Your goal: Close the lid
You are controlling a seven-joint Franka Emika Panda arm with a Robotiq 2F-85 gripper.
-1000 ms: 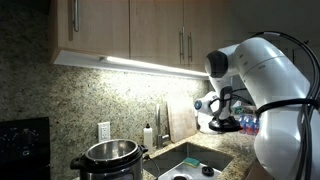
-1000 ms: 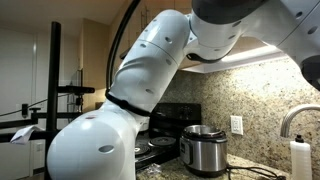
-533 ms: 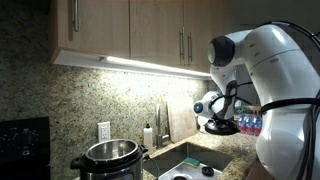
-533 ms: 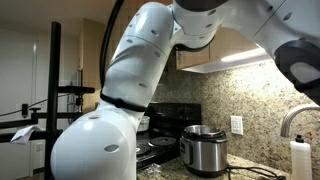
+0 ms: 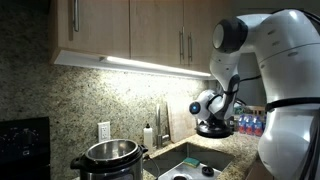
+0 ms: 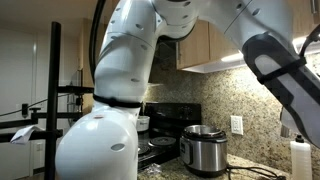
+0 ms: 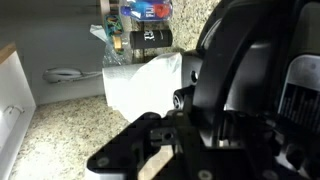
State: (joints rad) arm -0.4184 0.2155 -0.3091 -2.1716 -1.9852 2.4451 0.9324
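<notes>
The black round lid (image 5: 212, 129) hangs in the air over the sink, to the right of the cooker and well apart from it. My gripper (image 5: 213, 117) is shut on its top. The steel cooker (image 5: 110, 156) stands open on the counter at the lower left; it also shows in an exterior view (image 6: 203, 150), where the lid and gripper are out of sight behind the arm. In the wrist view the black lid (image 7: 250, 70) fills the right side, and my dark gripper (image 7: 190, 125) blends into it.
A sink (image 5: 195, 161) with a faucet (image 5: 161, 120) and a soap bottle (image 5: 148, 135) lies between cooker and lid. Water bottles (image 5: 250, 125) stand behind. A black stove (image 6: 160, 145) is beside the cooker. Cabinets (image 5: 130, 30) hang overhead. White paper (image 7: 140, 85) lies on the granite counter.
The arm's upper links have swung up and to the right. The gripper with the lid has moved sideways over the sink. The cooker has not moved.
</notes>
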